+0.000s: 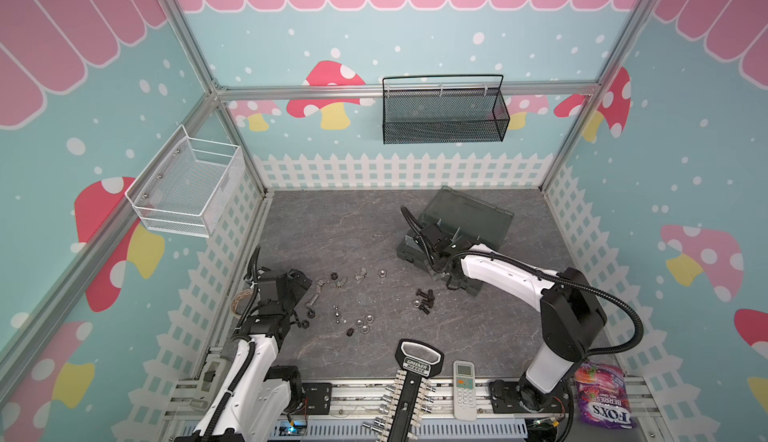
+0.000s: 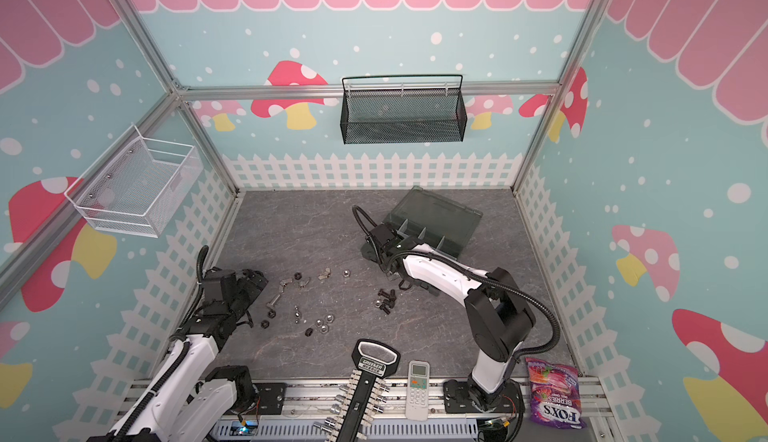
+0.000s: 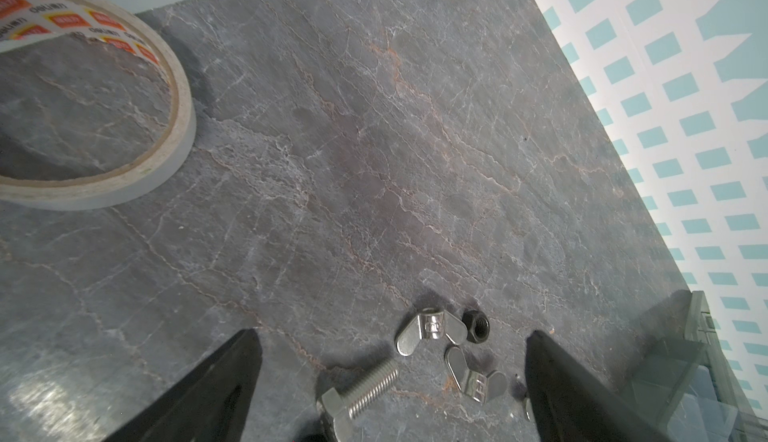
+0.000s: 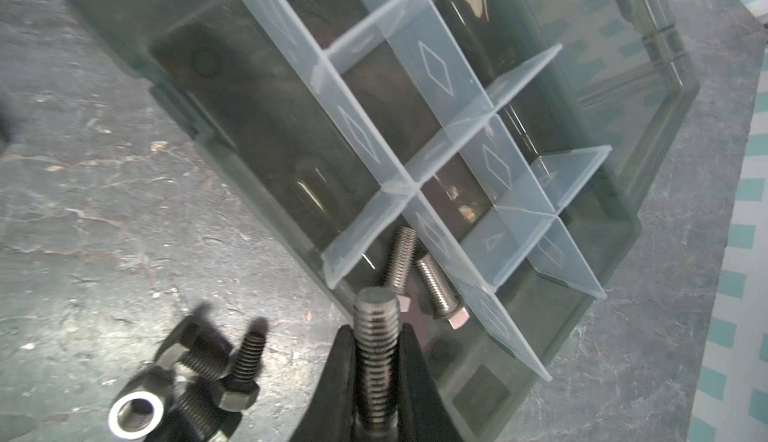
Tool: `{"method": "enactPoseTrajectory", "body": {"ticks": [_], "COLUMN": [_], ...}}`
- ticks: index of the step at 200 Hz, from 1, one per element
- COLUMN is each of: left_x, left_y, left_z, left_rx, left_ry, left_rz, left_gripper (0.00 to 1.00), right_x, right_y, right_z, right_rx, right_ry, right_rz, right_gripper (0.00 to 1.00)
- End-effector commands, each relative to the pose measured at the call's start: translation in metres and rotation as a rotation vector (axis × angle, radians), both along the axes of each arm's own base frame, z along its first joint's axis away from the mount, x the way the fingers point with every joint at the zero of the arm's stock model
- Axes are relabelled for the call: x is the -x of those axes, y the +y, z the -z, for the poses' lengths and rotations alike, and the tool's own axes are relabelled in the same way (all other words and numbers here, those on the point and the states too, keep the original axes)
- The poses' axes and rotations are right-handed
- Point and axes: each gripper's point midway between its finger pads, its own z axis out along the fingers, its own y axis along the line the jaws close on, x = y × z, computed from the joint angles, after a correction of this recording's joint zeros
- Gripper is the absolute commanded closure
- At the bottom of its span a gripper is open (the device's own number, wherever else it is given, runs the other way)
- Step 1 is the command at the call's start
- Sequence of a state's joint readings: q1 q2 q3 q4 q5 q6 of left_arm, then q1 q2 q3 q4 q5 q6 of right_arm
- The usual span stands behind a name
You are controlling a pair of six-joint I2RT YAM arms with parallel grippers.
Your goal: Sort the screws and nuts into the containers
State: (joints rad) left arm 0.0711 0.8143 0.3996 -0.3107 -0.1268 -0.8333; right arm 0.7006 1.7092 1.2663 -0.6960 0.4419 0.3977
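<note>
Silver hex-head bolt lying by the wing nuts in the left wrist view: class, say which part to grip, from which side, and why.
Probably grip the bolt across its threaded shank, near the head, coming straight down from above. It lies flat on the table, so only the shank's two sides are free; a wing nut crowds its tip.

- Silver screw (image 4: 376, 357): clamped between the fingers of the right pincer (image 4: 376, 336), threaded end protruding past the tips.
- Two silver hex screws (image 4: 436, 290): laid side by side in the compartment just beyond that pincer.
- Compartments (image 4: 432, 66): dark grey translucent box, pale dividers.
- Black screws (image 4: 220, 361) and silver nut (image 4: 135, 417): heaped beside the right pincer, outside the box.
- Hex screw (image 3: 361, 394), wing nuts (image 3: 430, 330) and black nut (image 3: 478, 327): found between the spread fingers of the left pincer (image 3: 395, 336).
</note>
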Motion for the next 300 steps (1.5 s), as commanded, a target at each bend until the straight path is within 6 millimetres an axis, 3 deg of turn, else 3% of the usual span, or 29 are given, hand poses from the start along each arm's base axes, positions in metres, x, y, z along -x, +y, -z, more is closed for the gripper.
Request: {"method": "enactPoseTrajectory", "body": {"ticks": [1,38,95,150,199,243,300], "left_x": [0.001,0.001,0.003,0.003,0.0,-0.003,-0.012], "left_y": [0.002,0.001,0.002,0.003,0.002,0.001,-0.016], "left_z": [0.0,0.0,-0.001,-0.001,-0.002,-0.007,-0.021], "left_rx": [0.005,0.011,0.011,0.011,0.011,0.01,0.022], "left_ry": [-0.001,-0.002,-0.003,-0.003,-0.004,-0.012,-0.003], "left_rz": [-0.016,-0.014,-0.02,-0.025,-0.019,-0.007,0.116], "left_gripper": [0.0,0.0,0.0,0.0,0.0,0.0,0.0], "right_x": [-0.002,-0.005,-0.008,0.002,0.009,0.012,0.007], "right_y": [-0.022,-0.04,-0.052,-0.068,-0.075,-0.077,-0.072], "right_z": [-0.005,0.008,0.026,0.04,0.046,0.046,0.032], "right_rx": [0.019,0.042,0.056,0.086,0.079,0.073,0.041], "right_ry": [-0.021,-0.002,0.028,0.058,0.069,0.068,0.04], "right_rz": [0.051,0.085,0.107,0.137,0.154,0.159,0.153], "right_gripper": [1.0,1.0,1.0,1.0,0.91,0.7,0.66]}}
